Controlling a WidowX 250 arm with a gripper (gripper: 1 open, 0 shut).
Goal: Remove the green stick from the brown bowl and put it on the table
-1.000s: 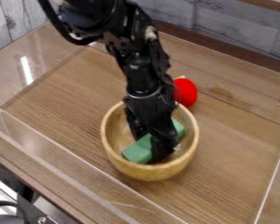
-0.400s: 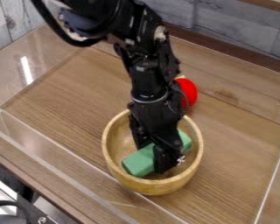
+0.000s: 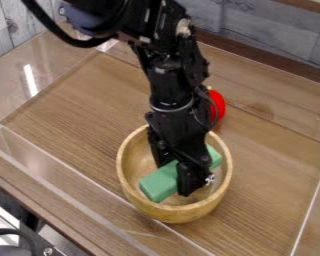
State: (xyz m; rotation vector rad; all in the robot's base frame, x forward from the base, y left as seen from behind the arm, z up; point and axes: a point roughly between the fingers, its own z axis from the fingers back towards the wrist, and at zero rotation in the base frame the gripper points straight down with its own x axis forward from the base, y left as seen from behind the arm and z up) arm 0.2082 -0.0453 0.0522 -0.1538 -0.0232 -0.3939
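Note:
The brown bowl (image 3: 131, 180) sits on the table (image 3: 69, 115) near the front middle. The green stick (image 3: 162, 184) lies slanted inside it, one end low at the left and the other up near the right rim. My black gripper (image 3: 188, 176) points straight down into the bowl. Its fingers are closed across the middle of the stick. The arm hides the stick's centre and the far inside of the bowl.
A small red ball (image 3: 216, 104) lies just behind the bowl, partly hidden by the arm. Clear acrylic walls (image 3: 56, 185) border the table at the front, left and right. Bare wood lies left and right of the bowl.
Bowl, stick and gripper have shifted together toward the front edge compared with a second ago. The stick's right end now sits higher against the rim. Little differs over the last half second.

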